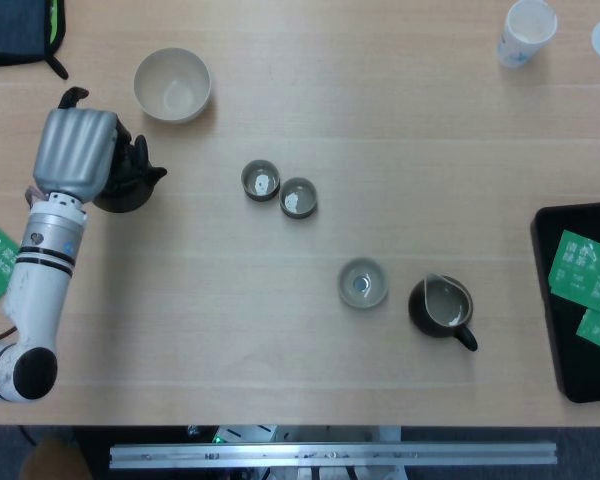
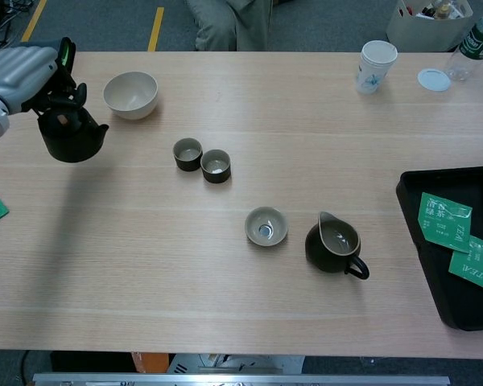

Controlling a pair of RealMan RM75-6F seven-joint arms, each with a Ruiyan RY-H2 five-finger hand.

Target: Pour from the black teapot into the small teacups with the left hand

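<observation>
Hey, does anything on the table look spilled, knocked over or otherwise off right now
Nothing stands out. The left hand holds the black teapot upright, the two small teacups stand upright side by side, and no spill shows on the table.

Bare table (image 1: 200, 260) lies between my left hand (image 1: 75, 150), holding the black teapot (image 2: 71, 141), and the two small teacups (image 2: 201, 160). The beige bowl (image 1: 172, 85) stands just beside my hand. A shallow cup (image 1: 363, 282) and dark pitcher (image 1: 442, 306) stand well apart from both.
</observation>
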